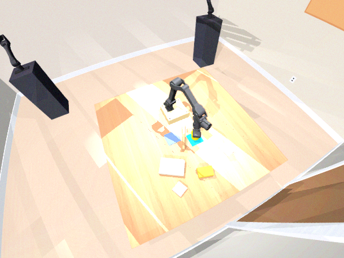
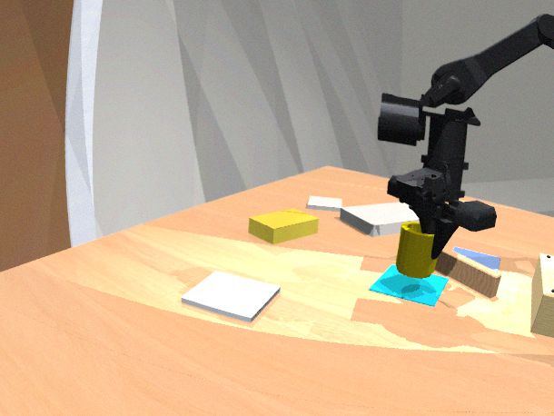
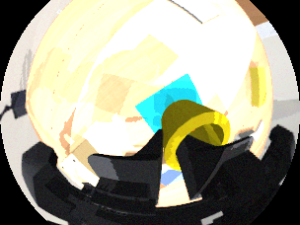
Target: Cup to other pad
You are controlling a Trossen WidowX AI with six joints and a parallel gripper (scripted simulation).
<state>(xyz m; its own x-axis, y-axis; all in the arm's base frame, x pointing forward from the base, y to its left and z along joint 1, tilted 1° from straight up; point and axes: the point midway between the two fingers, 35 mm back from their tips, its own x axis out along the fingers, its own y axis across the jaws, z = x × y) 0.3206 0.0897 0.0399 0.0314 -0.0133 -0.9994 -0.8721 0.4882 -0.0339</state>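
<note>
The yellow cup [image 1: 194,139] [image 2: 414,256] [image 3: 183,111] is upright, a little above the cyan pad [image 1: 199,141] [image 2: 385,284] [image 3: 153,106]; its shadow falls on that pad. My gripper [image 1: 196,136] [image 2: 431,238] [image 3: 166,131] is shut on the cup's wall, one finger inside the rim and one outside. The blue pad [image 1: 171,138] [image 2: 485,258] [image 3: 171,178] lies on the other side of the wooden bar, with nothing on it. No marbles can be made out in the cup; its inside is mostly hidden.
The upright wooden bar [image 1: 184,139] [image 2: 472,274] stands between the pads, close to the cup. A large white slab [image 1: 172,167] [image 2: 379,217], a yellow block [image 1: 206,172] [image 2: 283,223], a small white tile [image 1: 180,188] [image 2: 324,203] and another white tile [image 2: 232,295] lie on the table.
</note>
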